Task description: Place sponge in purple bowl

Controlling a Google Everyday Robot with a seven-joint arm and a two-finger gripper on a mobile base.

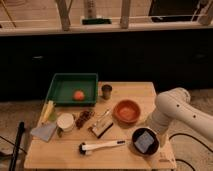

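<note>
The sponge (144,141), a pale blue-grey square pad, lies inside the purple bowl (136,135), a very dark bowl at the front right of the wooden table. My gripper (152,128) is at the end of the white arm (175,107), which reaches in from the right. It is just above the bowl's far right rim, close to the sponge. The arm hides most of the gripper.
An orange bowl (126,111) stands just behind the purple bowl. A green tray (60,89) holding an orange ball (78,95) is at the back left, with a metal cup (106,91) beside it. A white cup (65,121), yellow block (48,111), grey cloth (44,131) and white-handled brush (102,146) lie left and front.
</note>
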